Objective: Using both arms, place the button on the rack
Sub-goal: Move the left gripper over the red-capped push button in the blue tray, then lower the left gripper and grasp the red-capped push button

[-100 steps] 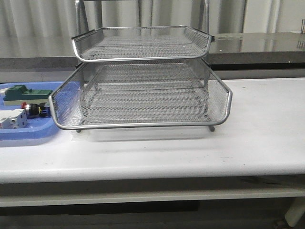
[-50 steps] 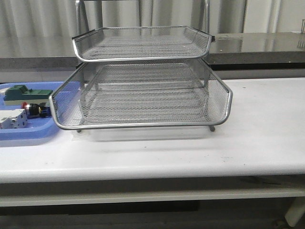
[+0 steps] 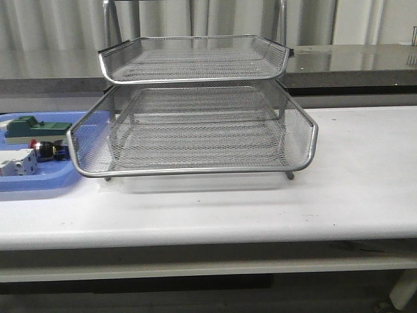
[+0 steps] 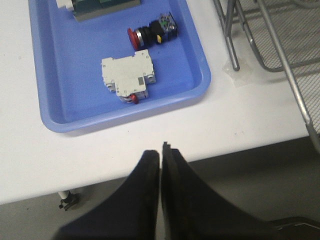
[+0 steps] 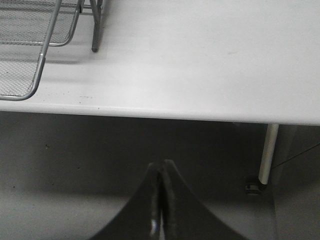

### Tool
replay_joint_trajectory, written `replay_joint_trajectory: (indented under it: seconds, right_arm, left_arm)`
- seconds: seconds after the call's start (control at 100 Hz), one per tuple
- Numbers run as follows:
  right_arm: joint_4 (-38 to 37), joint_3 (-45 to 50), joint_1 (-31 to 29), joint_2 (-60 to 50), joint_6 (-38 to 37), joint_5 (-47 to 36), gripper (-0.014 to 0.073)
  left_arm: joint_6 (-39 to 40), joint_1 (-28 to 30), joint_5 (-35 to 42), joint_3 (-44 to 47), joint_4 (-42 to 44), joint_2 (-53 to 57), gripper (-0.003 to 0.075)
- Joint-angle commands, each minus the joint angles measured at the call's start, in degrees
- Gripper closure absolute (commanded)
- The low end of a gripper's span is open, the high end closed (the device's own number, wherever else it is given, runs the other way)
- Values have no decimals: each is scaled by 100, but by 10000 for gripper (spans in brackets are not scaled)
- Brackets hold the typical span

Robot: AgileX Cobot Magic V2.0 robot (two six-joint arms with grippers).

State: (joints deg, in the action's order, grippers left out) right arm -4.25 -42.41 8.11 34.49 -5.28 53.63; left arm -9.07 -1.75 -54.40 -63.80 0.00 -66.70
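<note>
Change: none seen; button (image 3: pixel 47 151) stays in the blue tray (image 3: pixel 39 186), left of rack (image 3: pixel 195 130).
Left end effector (image 4: pixel 161 156): narrow, empty, seen only by wrist camera.
Right end effector (image 5: pixel 161 172): narrow, empty, off the desk (image 5: pixel 200 60).

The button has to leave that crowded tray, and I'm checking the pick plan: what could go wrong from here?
The button lies on its side and may roll from closing fingers. The white block sits close beside it in the blue tray, so a finger could bump it. The rack rim overhangs the tray's edge, crowding the lift.

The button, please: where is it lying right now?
In the front view the button lies in the blue tray at the table's left, between the green block and white block.
</note>
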Motion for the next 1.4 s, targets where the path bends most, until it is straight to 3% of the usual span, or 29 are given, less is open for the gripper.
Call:
replay_joint_trajectory:
  seconds: [0.0, 0.12, 0.23, 0.31, 0.56, 0.74, 1.1, 1.39]
  right_arm:
    - [-94, -203, -23, 1, 18, -309, 664]
    - [-88, -203, -23, 1, 18, -309, 664]
    - [-88, -203, -23, 1, 18, -309, 664]
    - [-88, -203, -23, 1, 18, -309, 664]
    - [-88, -203, -23, 1, 18, -309, 664]
    - [-88, -203, -23, 1, 18, -309, 664]
    - [-88, -203, -23, 1, 18, -309, 664]
    - [-88, -203, -23, 1, 18, -309, 664]
  left_arm:
    - [-97, -14, 133, -218, -45, 12, 664]
    - [-125, -14, 42, -218, 0, -60, 497]
    - [-125, -14, 19, -218, 143, -60, 269]
    - [-125, -14, 29, -218, 156, -60, 187]
    - [-137, -14, 319, -218, 38, -72, 183]
    - [-1146, -14, 662, -466, 38, -416, 183]
    - [-3187, -14, 394, -2335, 38, -2583, 183]
    - [-3991, -14, 74, -3811, 0, -4118, 181]
